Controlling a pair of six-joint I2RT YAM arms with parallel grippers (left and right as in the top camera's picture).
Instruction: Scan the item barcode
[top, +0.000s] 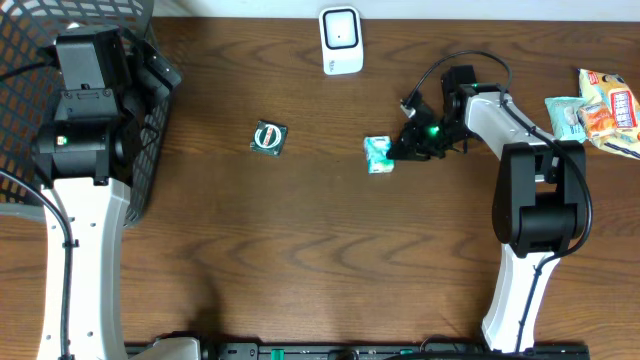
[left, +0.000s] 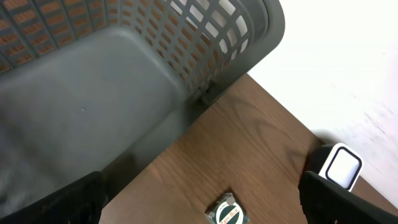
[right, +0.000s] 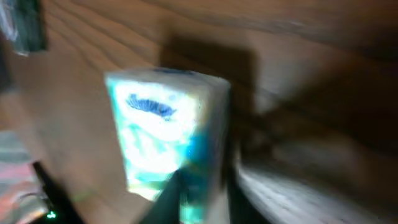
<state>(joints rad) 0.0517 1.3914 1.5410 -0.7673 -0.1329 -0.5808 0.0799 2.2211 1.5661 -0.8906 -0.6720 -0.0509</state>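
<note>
Overhead, the teal packet (top: 378, 154) lay on the desk (top: 300, 240), nearer the robot than the scanner (top: 341, 41) and slightly right of it, with its long axis running roughly toward the scanner. The right pincer (top: 402, 150) sat at the packet's right side, across that axis, but blur hid whether it gripped. The left pincer (top: 158, 70), spread wide and empty, hung far left of the scanner.

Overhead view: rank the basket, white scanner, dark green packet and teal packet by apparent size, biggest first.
1. grey basket
2. white scanner
3. dark green packet and teal packet: they look about alike, so not ranked.
</note>
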